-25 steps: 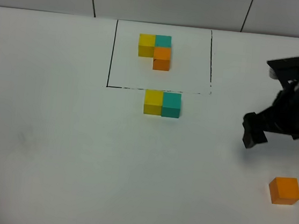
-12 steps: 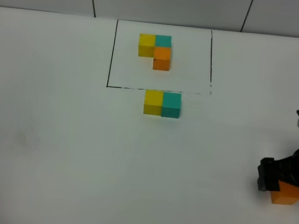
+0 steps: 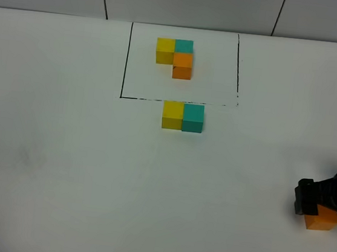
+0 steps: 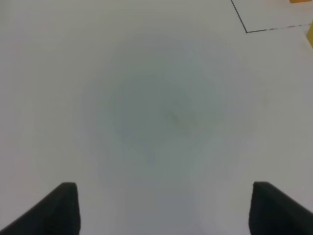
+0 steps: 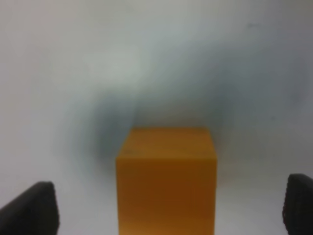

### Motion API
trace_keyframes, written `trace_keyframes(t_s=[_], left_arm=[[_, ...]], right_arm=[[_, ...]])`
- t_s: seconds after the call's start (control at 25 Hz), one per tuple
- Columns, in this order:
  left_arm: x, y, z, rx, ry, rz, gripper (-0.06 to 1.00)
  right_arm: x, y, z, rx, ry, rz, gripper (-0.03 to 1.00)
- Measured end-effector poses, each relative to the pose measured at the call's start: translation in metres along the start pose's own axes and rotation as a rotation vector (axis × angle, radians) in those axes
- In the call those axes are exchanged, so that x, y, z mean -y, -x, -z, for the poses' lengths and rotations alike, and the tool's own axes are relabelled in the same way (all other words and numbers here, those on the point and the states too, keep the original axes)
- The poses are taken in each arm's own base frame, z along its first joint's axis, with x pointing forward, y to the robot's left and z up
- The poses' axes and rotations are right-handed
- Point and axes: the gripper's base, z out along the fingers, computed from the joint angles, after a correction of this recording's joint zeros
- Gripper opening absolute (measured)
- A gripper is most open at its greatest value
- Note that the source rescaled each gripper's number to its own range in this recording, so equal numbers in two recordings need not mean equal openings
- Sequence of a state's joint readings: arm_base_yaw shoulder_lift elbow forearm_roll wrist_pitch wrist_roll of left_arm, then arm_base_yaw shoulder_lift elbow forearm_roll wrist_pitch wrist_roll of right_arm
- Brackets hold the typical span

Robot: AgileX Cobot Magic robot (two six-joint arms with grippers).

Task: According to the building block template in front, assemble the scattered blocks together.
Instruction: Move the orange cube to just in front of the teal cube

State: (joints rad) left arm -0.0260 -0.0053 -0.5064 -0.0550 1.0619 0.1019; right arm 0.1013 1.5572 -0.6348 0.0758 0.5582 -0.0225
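Spread wide, my right end effector (image 5: 166,205) hangs over the orange cube (image 5: 166,181), one finger on each side with clear gaps, grasping nothing. That cube sits alone at the right of the surface (image 3: 62,150), well apart from the others. My left end effector (image 4: 166,208) is likewise released, above bare surface with nothing between its fingers.

The yellow cube (image 3: 173,114) and teal cube (image 3: 193,117) already touch side by side, just outside the near line of the black frame (image 3: 125,60). Inside it, the template (image 3: 175,57) shows orange on the near side of teal, so I judge that this last cube belongs against the near face of the teal one.

Trouble could start with the grasp. I cannot tell from the wrist view how low my fingers reach. If they close only on the upper edge, the cube could squirt out or tip. The gaps look roughly even but not identical, so one finger may touch first and twist the cube, and I would carry it skewed.

Placement is the bigger risk. A rotated cube will not sit flush against teal. Coming in too low or too far, I could shove the teal cube away from the yellow one and break the joined pair. Depending on how I am turned, a finger might strike teal before orange settles.
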Motion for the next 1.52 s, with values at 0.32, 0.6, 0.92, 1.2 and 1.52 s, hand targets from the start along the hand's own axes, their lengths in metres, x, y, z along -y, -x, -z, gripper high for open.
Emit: trace_keyframes(t_s=[0.32,0.6,0.92,1.2,1.52], left_arm=[[0.0,0.0,0.0,0.0,0.0,0.0,0.64],[0.0,0.0,0.0,0.0,0.0,0.0,0.64],[0.0,0.0,0.0,0.0,0.0,0.0,0.64],[0.0,0.0,0.0,0.0,0.0,0.0,0.64],[0.0,0.0,0.0,0.0,0.0,0.0,0.64]], right_arm=[[-0.002,0.0,-0.01,-0.033,0.038,0.0,0.85],[-0.001,-0.008,-0.017,-0.042,0.036,-0.001,0.83],[0.0,-0.012,-0.021,-0.013,0.03,-0.006,0.81],[0.0,-0.01,-0.024,0.001,0.027,-0.007,0.79],[0.001,-0.011,-0.033,-0.03,0.023,-0.005,0.74]])
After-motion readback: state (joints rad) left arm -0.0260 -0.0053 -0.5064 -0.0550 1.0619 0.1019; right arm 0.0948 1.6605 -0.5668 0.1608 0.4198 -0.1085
